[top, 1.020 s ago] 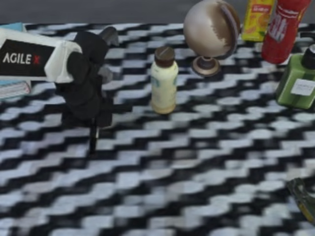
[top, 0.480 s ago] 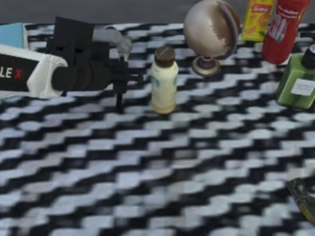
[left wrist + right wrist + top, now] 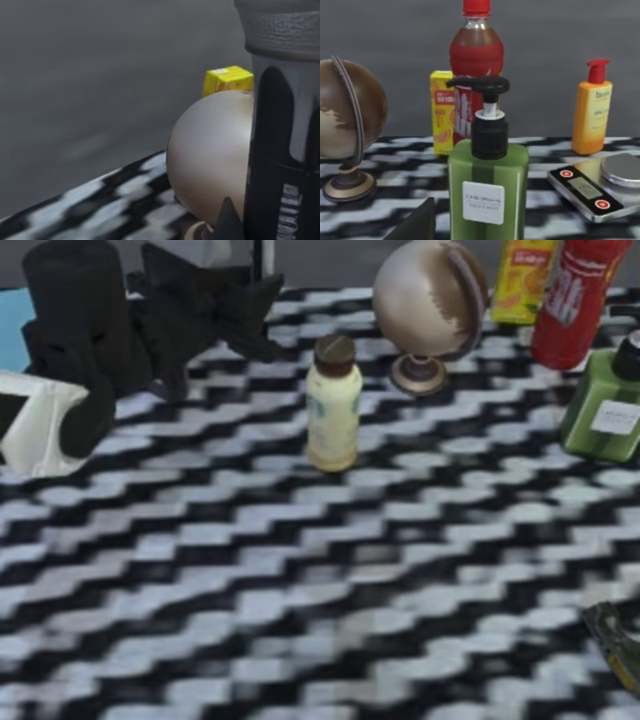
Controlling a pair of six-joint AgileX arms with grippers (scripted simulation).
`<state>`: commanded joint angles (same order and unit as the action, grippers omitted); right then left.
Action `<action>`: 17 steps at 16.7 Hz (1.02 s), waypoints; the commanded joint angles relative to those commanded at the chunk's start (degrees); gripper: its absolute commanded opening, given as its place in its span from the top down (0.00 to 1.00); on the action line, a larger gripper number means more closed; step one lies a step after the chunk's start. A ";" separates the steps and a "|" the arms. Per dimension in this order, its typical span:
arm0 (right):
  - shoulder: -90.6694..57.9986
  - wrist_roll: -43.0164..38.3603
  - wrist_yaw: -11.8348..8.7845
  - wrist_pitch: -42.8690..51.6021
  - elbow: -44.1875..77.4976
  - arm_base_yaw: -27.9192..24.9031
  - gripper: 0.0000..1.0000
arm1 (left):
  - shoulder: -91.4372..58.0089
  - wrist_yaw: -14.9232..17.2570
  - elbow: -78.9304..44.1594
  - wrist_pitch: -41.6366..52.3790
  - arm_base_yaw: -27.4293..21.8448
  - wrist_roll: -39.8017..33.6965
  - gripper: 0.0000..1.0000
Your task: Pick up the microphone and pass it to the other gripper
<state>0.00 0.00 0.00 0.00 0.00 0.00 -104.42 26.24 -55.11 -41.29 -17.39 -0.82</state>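
L claw is raised over the counter's far left corner, pinching the mic. The mic stands upright off the counter. In the top view only a thin bit of its black stick shows, at the pic's far edge. In the L wrist view its grey mesh head is up and the black handle down, very close to the cam, w/ one dark fingertip beside it.

R claw sits parked at the near right corner, only partly in view; can't tell if it's spread or pressed together.

Mid-counter, a cream bottle w/ brown cap stands upright, just right of the L claw and apart from it. Farther back is a globe. At right is a green pump bottle, w/ a red bottle and yellow carton behind it. The R wrist view also shows a scale and an orange bottle beyond it.
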 joint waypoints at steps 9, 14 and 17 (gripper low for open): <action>0.00 0.00 0.00 0.00 0.00 0.00 0.00 | 2.82 2.64 1.85 -6.50 0.04 1.86 1.00; 0.00 0.00 0.00 0.00 0.00 0.00 0.00 | 7.20 -3.33 4.01 -5.47 -5.56 1.86 1.00; 0.00 0.00 0.00 0.00 0.00 0.00 0.00 | 12.18 -10.22 6.57 -4.21 -11.89 1.49 1.00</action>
<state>0.00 0.00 0.00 0.00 0.00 0.00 -92.24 16.03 -48.54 -45.50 -29.28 0.67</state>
